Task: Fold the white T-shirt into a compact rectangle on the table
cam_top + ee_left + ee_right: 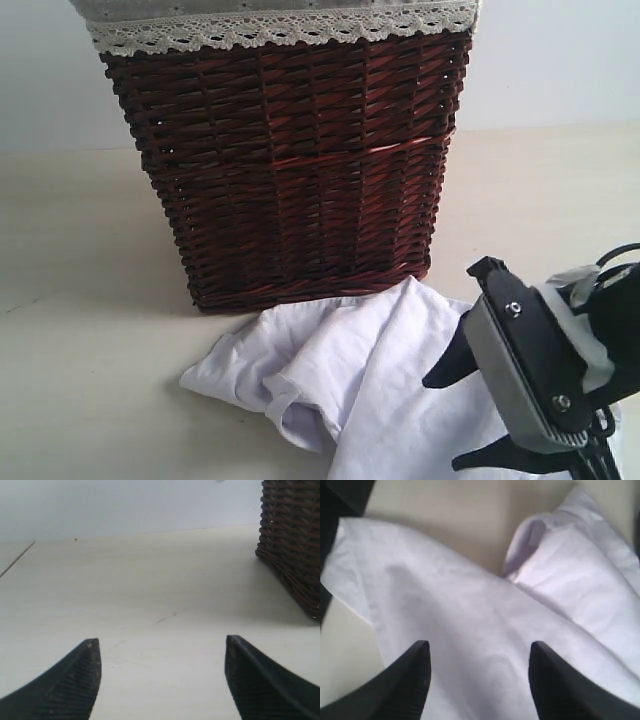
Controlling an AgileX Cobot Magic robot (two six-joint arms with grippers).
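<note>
Shirt [370, 370] crumpled on table [80, 380], up against basket [290, 170], directly beneath right hand [445, 422], spread astride it, pinching nothing. No clear long axis yet. Left hand [161, 642] spread too, over table, well apart. Nearer: right.

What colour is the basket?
The basket is dark reddish-brown wicker, topped with white lace trim; exterior view shows it best.
</note>
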